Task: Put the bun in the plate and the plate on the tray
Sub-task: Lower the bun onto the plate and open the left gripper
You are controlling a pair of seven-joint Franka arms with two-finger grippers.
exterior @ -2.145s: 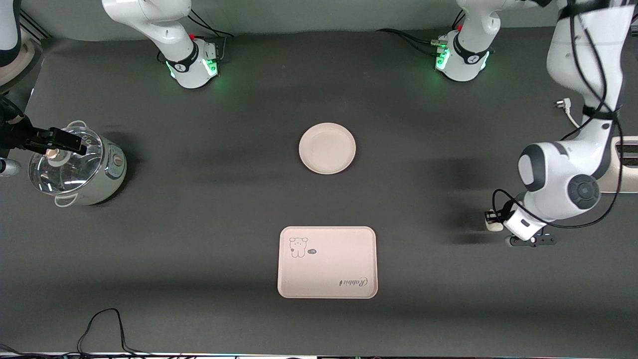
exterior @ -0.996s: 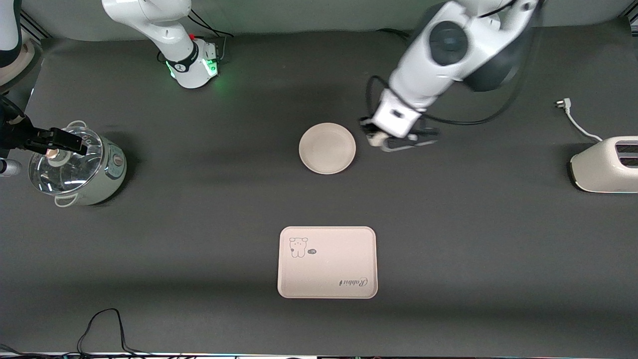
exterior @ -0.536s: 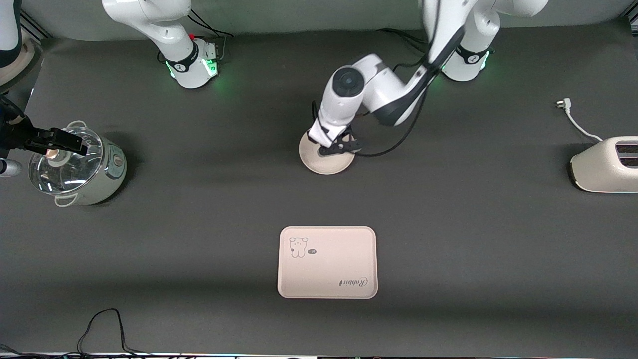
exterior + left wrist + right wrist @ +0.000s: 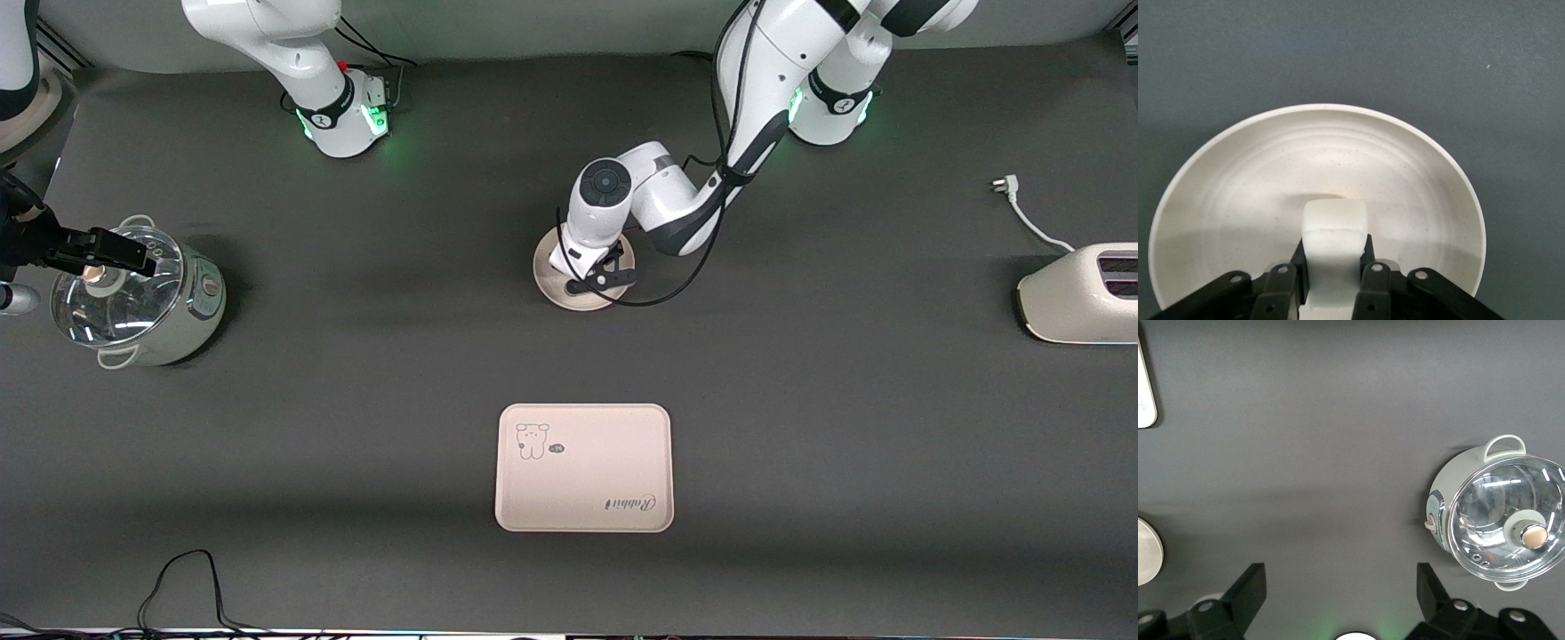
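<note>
Reaching from its base toward the middle of the table, the left arm has its left gripper [image 4: 594, 274] low over the plate [image 4: 555, 283] in the front view. The wrist covers much of the dish, so the bun cannot be made out from here. The tray [image 4: 583, 468] lies well apart from the plate, nearer the front camera, with nothing on it. A pot [image 4: 133, 293] with a glass lid stands at the right arm's end of the table, with the right gripper [image 4: 116, 250] over it; that arm waits. A toaster [image 4: 1080, 295] sits at the left arm's end.

From the left wrist view, the bun [image 4: 1334, 233] stands between the dark fingers [image 4: 1368, 260], which are still close to its sides, but the left gripper is opening to let it go. Its end hangs over the plate's [image 4: 1238, 180] floor, close to the centre; whether it touches the dish I cannot tell. Releasing it low and central probably means it will settle inside the raised rim instead of rolling off.

Seen from the right wrist view, the right gripper's fingers [image 4: 1245, 590] are spread wide with nothing between them, above bare table, with the pot [image 4: 1495, 513] off to one side.

The bun looks nearly placed; moving the plate to the tray is not yet begun.
</note>
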